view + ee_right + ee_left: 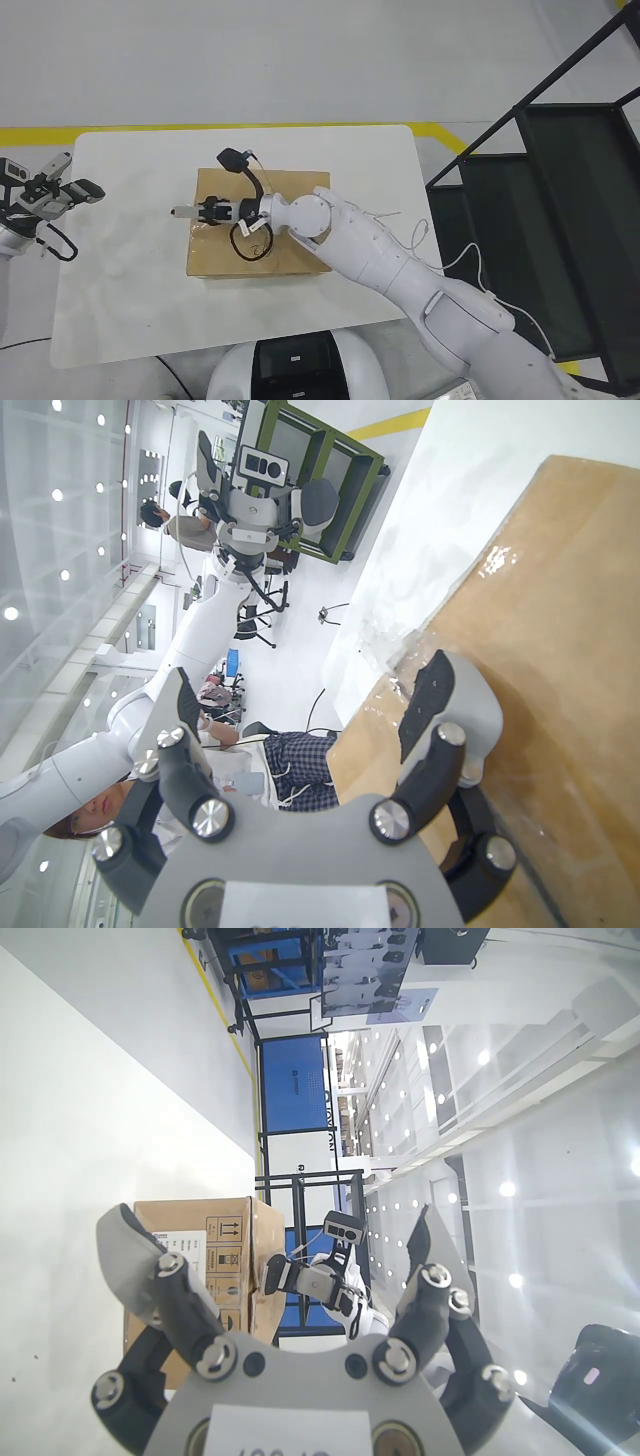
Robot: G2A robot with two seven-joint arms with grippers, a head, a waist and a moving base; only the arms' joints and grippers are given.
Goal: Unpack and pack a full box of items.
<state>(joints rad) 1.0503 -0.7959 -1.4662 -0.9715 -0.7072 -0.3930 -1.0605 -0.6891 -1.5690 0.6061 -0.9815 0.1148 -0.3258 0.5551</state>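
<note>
Box: the brown cardboard box [215, 258] [190, 1218] [550, 600] lies flat on the tabletop with its flaps closed. It is directly below the right tool and well apart from the left tool, on that tool's right side.
Left tool: the left tool [88, 190] [272, 1228] hangs at the left border of the tabletop. Its two fingers are spread wide and there is nothing between them. It points toward the box.
Tabletop: the white tabletop [120, 300] [75, 1128] [425, 500] lies between the left tool and the box, and it passes under the box.
Right tool: the right tool [190, 212] [310, 672] [280, 1275] is at the left edge of the box top, the edge that faces the left tool. Its fingers are spread wide and it has hold of nothing. One finger [440, 700] is near the box top, close to the edge, and the other finger [175, 700] is above the first. I cannot tell if the lower finger touches the cardboard.
Tape: clear shiny tape [495, 560] runs along the box top, just ahead of the right tool's lower finger. It has a wrinkled end [385, 635] at the box edge.
Rack: a black metal rack [560, 200] stands on the floor, behind the right tool's arm, beyond the right border of the tabletop.
</note>
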